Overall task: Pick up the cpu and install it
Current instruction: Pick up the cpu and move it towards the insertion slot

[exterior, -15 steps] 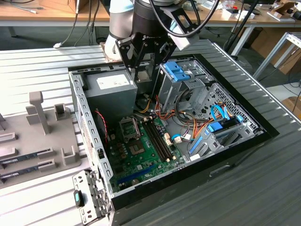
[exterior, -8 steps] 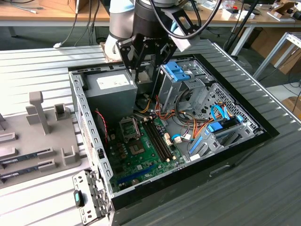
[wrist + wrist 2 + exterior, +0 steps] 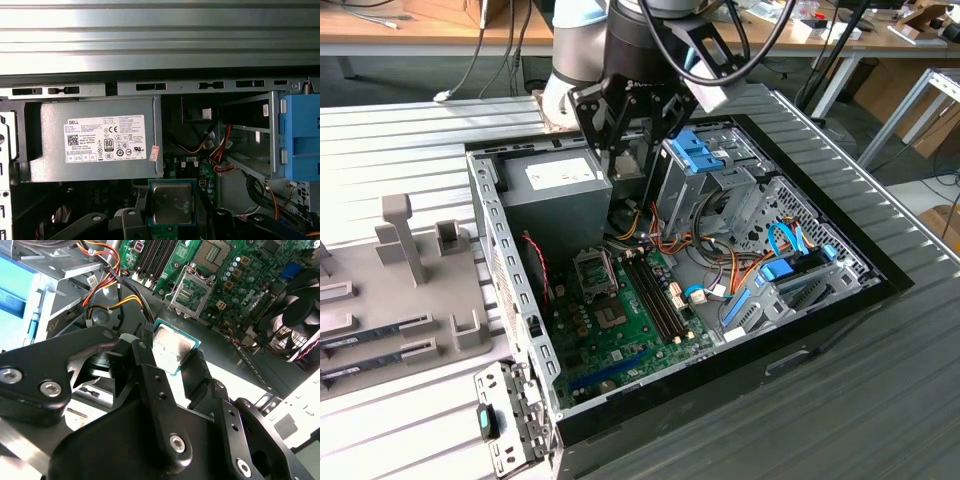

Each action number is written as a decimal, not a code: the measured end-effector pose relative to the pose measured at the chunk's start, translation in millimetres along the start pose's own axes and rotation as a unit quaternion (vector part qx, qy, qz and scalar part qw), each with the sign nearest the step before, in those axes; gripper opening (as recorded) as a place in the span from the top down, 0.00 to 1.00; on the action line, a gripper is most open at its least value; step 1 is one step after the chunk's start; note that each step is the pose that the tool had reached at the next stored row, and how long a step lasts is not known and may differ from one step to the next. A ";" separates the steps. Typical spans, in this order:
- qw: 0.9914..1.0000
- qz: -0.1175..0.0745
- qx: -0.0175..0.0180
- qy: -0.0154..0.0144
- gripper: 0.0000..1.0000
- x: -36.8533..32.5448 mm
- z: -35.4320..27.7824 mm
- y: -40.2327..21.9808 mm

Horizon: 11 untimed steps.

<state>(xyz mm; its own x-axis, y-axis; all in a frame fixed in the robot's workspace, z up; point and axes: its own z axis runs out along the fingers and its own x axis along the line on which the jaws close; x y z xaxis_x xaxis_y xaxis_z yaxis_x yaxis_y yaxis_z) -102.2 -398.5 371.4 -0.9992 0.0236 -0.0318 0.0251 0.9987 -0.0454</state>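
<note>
1. Exterior view: the arm's black two-fingered gripper [image 3: 623, 150] hangs over the rear of the open grey-metal desktop computer case [image 3: 506, 250]. It sits above the gap between the grey boxy power supply [image 3: 555, 195] and the blue plastic drive cage [image 3: 705, 155]. The green motherboard [image 3: 620, 310] lies lower in the case, well apart from the gripper.

2. Second wrist view: the cpu [image 3: 172, 347] is a small flat square chip with a silvery-grey metal top and a thin green rim. The two black fingers [image 3: 145, 365] have drawn in until they pinch two of its opposite edges and nothing else. The chip is in the air, touching nothing but the fingers. The hinged silver socket frame [image 3: 189, 292] stands open on the motherboard [image 3: 240, 285] beyond it.

3. First wrist view: the cpu [image 3: 172, 202] sits level in the gripper [image 3: 172, 220], near the labelled face of the power supply [image 3: 95, 142]. Orange and red cables [image 3: 220, 150] run between that box and the drive cage [image 3: 300, 135].

4. Handling, as a judgement:
   - The chip looks very light, thin and stiff.
   - Its smooth metal lid is probably slippery, so it could twist or slide under a loose pinch.
   - The underside contacts are likely delicate, so the side edges are the safe place to hold it, as the fingers do here.
   - Modest pressure suits it, with the chip kept flat.
</note>
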 end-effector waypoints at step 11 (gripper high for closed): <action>1.000 0.000 0.000 0.000 0.53 -0.1 1.3 -4.8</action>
<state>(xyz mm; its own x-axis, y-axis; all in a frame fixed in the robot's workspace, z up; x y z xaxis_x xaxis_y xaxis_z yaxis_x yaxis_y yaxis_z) -102.2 -403.3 370.3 -0.9992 0.0237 -0.0318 0.0251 0.9987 -0.0453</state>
